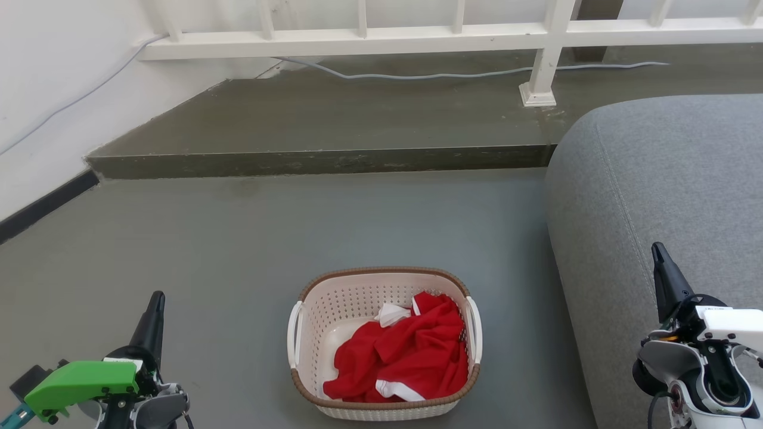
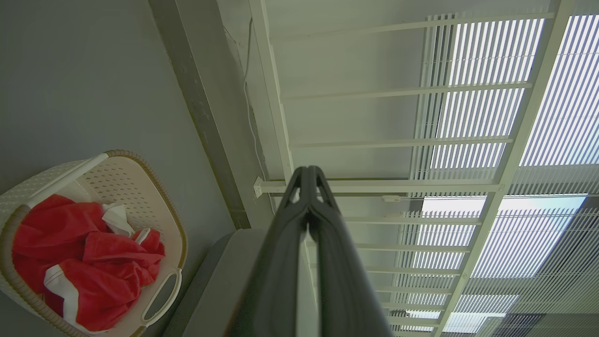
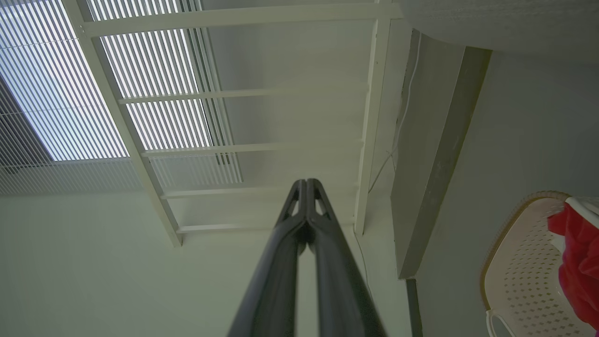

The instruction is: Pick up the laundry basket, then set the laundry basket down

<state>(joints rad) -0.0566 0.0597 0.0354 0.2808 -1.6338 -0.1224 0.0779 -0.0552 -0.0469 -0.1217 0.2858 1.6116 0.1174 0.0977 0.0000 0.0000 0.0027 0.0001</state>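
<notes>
Head view: my left gripper (image 1: 157, 299) and right gripper (image 1: 657, 250), both closed empty, flank the cream-white perforated plastic laundry basket (image 1: 346, 298); a one-handle lift could tip it

The grey floor (image 1: 238, 238) carries 1 laundry basket (image 1: 351, 301), upright, near a grey sofa (image 1: 656, 179) but apart from it. Behind, 1 raised step (image 1: 357, 119) bears a cable (image 1: 417, 75).

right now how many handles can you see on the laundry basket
2. On the laundry basket, the left handle sits on its left side in the head view, and the right handle sits on the opposite side. Neither is hidden.
</notes>
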